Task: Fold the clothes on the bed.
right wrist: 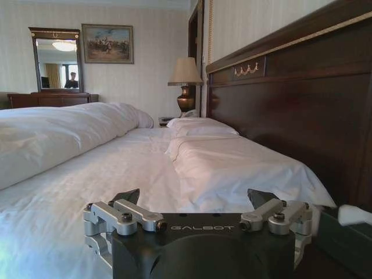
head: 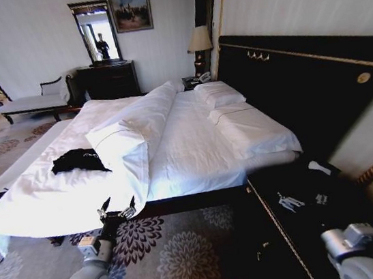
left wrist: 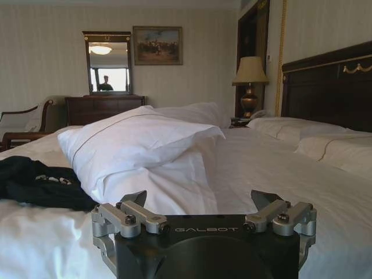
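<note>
1. The bed [head: 194, 145] is filling the middle of the head view, its white duvet [head: 137, 129] lying folded back in a thick ridge along its length, with pillows [head: 220, 94] resting against the dark headboard [head: 304, 89].
2. The black T-shirt [head: 78, 160] is lying crumpled on the sheet near the bed's edge, just beside the duvet's fold.
3. The left gripper [head: 117, 210] is hovering at the bed's near edge, its fingers [left wrist: 135, 200] spread apart and holding nothing.
4. The right gripper [right wrist: 195, 203] is waiting beside the headboard end, its fingers [right wrist: 128, 196] likewise standing apart, empty.
</note>
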Available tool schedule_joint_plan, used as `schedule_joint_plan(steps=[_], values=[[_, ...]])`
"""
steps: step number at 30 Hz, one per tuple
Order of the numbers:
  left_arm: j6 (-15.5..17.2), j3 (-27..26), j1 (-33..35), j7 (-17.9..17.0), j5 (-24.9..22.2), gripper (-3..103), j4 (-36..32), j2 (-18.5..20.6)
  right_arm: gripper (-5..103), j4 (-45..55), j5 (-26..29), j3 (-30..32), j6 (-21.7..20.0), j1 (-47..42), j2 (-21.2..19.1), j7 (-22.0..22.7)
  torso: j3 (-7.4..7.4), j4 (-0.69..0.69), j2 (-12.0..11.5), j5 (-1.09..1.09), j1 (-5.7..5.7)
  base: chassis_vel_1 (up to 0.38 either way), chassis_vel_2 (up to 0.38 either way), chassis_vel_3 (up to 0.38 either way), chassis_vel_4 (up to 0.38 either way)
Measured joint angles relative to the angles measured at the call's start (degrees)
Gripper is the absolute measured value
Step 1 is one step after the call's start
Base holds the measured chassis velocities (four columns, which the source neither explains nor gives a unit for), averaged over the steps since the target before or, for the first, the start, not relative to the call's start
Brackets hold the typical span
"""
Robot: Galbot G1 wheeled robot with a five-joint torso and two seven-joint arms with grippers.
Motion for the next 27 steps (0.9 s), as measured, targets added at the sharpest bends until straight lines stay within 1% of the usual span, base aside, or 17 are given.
schedule_joint_plan(steps=[6,13,20,27], values=[[-0.2,0.0,0.3,0.0,0.4,100,-0.5,0.0,100,0.5,0.7,1.5,0.3,0.1,-1.0,0.0,0.01,0.01,0.0,0.00,0.01,-0.162,0.175,0.179,-0.176],[-0.3,0.1,0.2,0.3,0.4,100,-0.6,0.2,100,1.2,0.8,1.7,0.5,0.3,-1.1,0.0,0.01,0.02,0.0,0.00,0.01,-0.157,0.168,0.165,-0.165],[-0.2,-0.1,-0.6,0.3,0.0,100,-0.6,0.4,100,1.4,1.1,2.4,0.5,0.5,-1.7,0.0,0.00,-0.01,0.0,0.00,0.00,-0.151,0.146,0.147,-0.143],[-0.2,0.1,-0.2,0.3,0.1,100,-0.9,0.5,100,1.4,1.1,2.5,0.5,0.5,-1.8,0.0,0.01,0.01,0.0,0.00,0.00,-0.165,0.172,0.172,-0.160]])
